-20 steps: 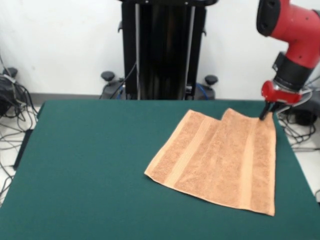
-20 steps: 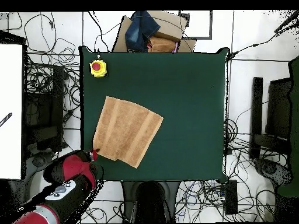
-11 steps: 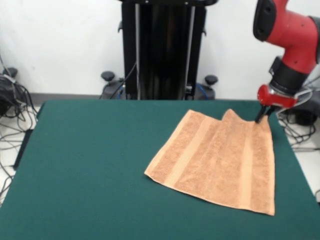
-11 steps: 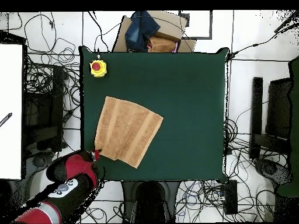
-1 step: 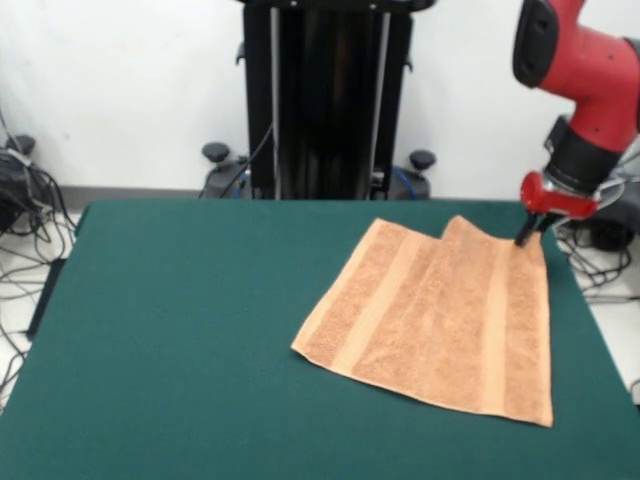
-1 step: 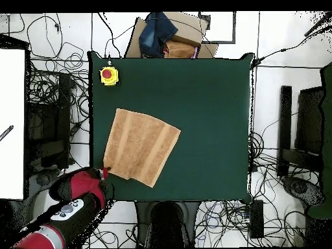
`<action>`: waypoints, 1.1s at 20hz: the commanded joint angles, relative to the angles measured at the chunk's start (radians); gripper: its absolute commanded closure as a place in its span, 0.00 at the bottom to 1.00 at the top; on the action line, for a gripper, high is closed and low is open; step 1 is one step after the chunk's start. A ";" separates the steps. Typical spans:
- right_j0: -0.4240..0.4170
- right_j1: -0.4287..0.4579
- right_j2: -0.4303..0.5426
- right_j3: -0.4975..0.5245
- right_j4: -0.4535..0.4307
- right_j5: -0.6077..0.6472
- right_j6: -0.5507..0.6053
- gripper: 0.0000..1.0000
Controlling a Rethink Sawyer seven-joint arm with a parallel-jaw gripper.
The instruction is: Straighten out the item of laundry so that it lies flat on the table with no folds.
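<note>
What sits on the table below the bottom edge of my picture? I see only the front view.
Observer: A yellow box with a red button stands in one corner of the table, apart from the towel.
Operator: Near the gripper?
Observer: No. It stands along the same table edge as the gripper, but beyond the towel.
Operator: Anything past that end?
Observer: A cardboard box with blue cloth on it, off the table.
</note>
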 commanded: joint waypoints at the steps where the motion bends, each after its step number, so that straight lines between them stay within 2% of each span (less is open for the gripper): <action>1: 0.025 0.054 0.008 -0.170 0.081 0.221 0.367 1.00; 6: 0.034 0.080 -0.025 -0.240 0.084 0.286 0.401 1.00; 9: 0.037 0.086 -0.029 -0.248 0.081 0.288 0.405 1.00; 14: 0.017 0.088 0.000 -0.217 0.065 0.234 0.390 1.00; 22: -0.012 0.031 0.033 -0.129 0.027 0.189 0.355 1.00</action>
